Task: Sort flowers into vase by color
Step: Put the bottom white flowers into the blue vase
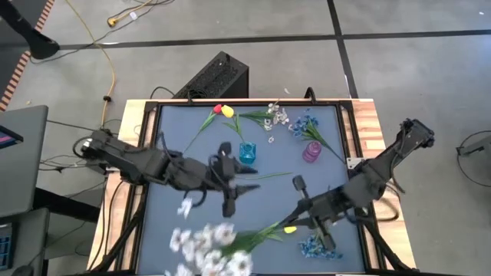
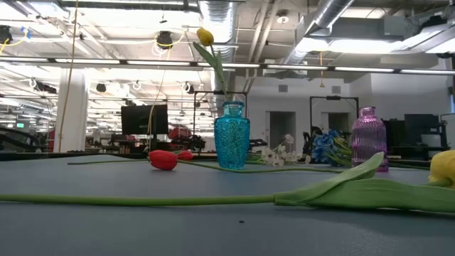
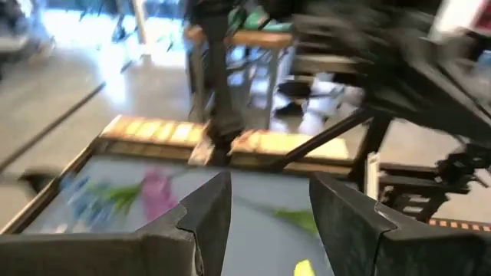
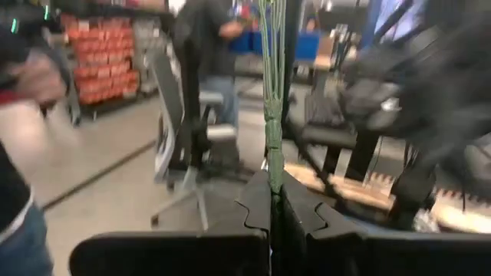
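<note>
Flowers are scattered over the grey table [image 1: 192, 146]. Largest is the white spray [image 1: 211, 249] at the near edge, whose green stem we see pinched in the clenched right gripper [image 4: 274, 201]. The left gripper [image 1: 230, 198] hovers mid-table with fingers spread, holding nothing. A yellow tulip [image 2: 205, 37] stands in the blue vase [image 2: 232, 135]; the purple vase [image 2: 368, 135] looks empty. Red tulip [image 2: 163, 160], blue sprays [image 1: 305, 125] and another yellow bud [image 1: 290, 228] lie loose. We judge these light, with bendy stems and top-heavy heads; gripping low on the stem should suit.
</note>
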Available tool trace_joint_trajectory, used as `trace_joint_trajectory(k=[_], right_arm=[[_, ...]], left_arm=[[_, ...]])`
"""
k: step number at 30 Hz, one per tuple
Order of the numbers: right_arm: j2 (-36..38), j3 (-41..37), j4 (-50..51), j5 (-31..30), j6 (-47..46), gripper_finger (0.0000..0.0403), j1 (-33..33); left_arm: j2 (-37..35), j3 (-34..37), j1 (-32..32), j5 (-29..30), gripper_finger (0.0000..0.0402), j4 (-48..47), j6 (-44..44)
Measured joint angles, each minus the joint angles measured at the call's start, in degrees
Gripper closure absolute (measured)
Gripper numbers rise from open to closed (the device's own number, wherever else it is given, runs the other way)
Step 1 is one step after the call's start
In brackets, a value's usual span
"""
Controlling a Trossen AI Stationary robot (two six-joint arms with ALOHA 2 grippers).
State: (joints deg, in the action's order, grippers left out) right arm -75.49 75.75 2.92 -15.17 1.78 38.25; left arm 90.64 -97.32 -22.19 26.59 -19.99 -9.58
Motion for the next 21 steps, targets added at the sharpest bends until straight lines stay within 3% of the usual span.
trace_joint_trajectory(k=[8,13,16,21], right_arm=[[3.3,0.0,-9.7,0.2,5.3,0.0373,-0.9],[3.3,-0.1,-19.8,0.5,11.6,0.0373,-0.2],[3.4,-0.1,-17.9,-0.9,9.3,0.0373,-2.1],[1.7,-0.2,-16.2,0.0,2.6,0.0373,-6.6]], left_arm=[[4.1,0.0,-3.1,2.5,0.0237,20.3,11.2],[4.1,0.0,-3.1,1.6,0.0237,25.8,13.0],[4.0,0.0,-3.1,-2.9,0.0237,31.8,13.7],[3.9,0.0,-3.2,-5.1,0.0237,38.2,15.2]])
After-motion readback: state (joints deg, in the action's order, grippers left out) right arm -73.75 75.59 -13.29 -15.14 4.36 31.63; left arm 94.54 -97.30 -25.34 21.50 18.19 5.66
